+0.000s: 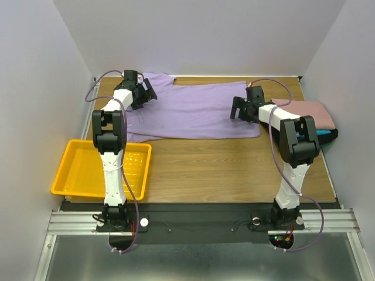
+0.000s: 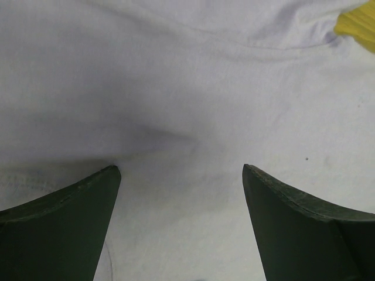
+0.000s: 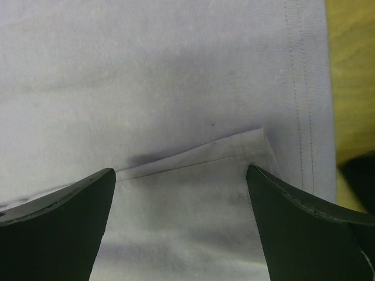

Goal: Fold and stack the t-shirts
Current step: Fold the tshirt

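Note:
The lavender-purple t-shirt (image 1: 193,111) lies spread across the far half of the wooden table. My left gripper (image 1: 145,93) hovers open over its left end near the sleeve; in the left wrist view only shirt cloth (image 2: 187,105) shows between the spread fingers (image 2: 64,228). My right gripper (image 1: 239,110) hovers open over the shirt's right end; the right wrist view shows a turned-over hem corner (image 3: 234,158) between the fingers (image 3: 304,228). A folded dusty-pink shirt (image 1: 316,114) lies on teal (image 1: 302,136) and black (image 1: 328,137) ones at the right edge.
A yellow plastic tray (image 1: 70,175) sits at the near left, partly under the left arm; a patch of bare table shows in the left wrist view (image 2: 357,26). Bare wooden table (image 1: 222,170) lies in front of the shirt. Grey walls enclose the left, back and right.

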`<action>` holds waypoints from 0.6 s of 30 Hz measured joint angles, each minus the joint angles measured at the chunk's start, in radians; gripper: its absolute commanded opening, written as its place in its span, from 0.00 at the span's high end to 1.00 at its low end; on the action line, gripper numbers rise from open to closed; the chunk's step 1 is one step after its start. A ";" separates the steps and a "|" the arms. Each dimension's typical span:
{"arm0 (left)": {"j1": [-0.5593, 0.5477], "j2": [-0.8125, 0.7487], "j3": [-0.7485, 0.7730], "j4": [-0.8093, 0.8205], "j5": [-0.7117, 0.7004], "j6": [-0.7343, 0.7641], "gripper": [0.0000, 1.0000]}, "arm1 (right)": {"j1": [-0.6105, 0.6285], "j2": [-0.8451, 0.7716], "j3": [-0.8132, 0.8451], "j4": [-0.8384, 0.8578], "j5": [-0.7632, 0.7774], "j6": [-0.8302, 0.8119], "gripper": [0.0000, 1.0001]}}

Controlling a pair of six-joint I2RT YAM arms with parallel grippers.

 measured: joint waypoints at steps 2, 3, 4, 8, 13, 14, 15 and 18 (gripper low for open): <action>0.000 0.033 0.063 -0.019 0.003 0.000 0.01 | 0.000 -0.014 -0.006 -0.029 -0.023 -0.002 0.00; 0.000 0.050 0.087 -0.027 0.005 0.001 0.01 | 0.000 -0.019 -0.006 -0.041 -0.031 -0.003 0.00; 0.000 0.059 0.105 -0.036 0.005 0.001 0.01 | 0.000 -0.027 -0.006 -0.056 -0.036 -0.003 0.00; 0.000 0.083 0.154 -0.076 0.003 0.014 0.01 | 0.000 -0.060 0.002 -0.093 -0.045 -0.004 0.00; -0.017 0.047 0.129 -0.134 -0.058 0.053 0.01 | 0.000 -0.116 0.019 -0.105 -0.064 -0.005 0.00; -0.022 0.029 0.114 -0.156 -0.081 0.063 0.02 | 0.000 -0.125 0.019 -0.106 -0.065 -0.005 0.00; -0.030 0.007 0.100 -0.175 -0.112 0.073 0.02 | 0.000 -0.143 0.018 -0.106 -0.066 -0.005 0.00; -0.061 -0.044 0.085 -0.235 -0.192 0.106 0.03 | 0.000 -0.172 0.016 -0.105 -0.065 -0.005 0.00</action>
